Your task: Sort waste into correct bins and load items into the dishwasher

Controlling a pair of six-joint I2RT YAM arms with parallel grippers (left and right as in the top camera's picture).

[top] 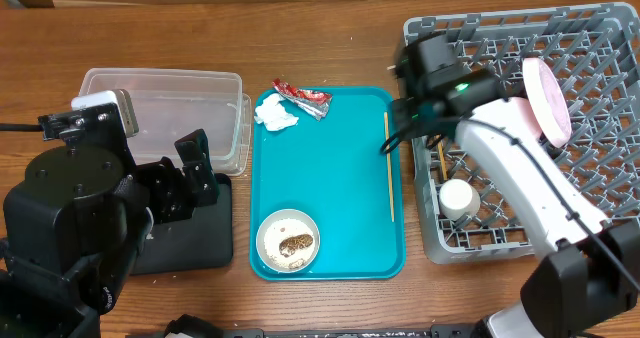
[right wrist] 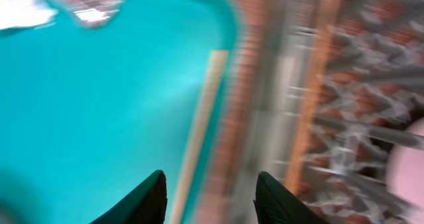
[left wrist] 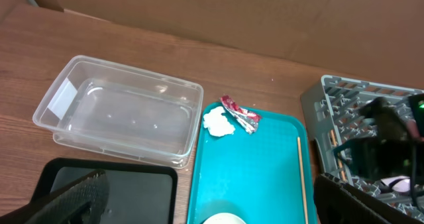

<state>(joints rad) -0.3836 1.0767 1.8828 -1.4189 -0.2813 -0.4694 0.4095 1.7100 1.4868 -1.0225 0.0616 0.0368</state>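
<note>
On the teal tray lie a red-and-silver wrapper, a white tissue, one chopstick and a white bowl holding brown food scraps. The grey dishwasher rack holds a pale pink plate on edge, a white cup and a second chopstick. My right gripper hovers open over the gap between tray and rack; in the blurred right wrist view the right gripper holds nothing, with the tray chopstick just ahead. My left gripper is open above the black tray.
The clear tub sits at the back left, beside the teal tray. The black tray lies in front of it, mostly under my left arm. Bare wooden table runs along the back edge.
</note>
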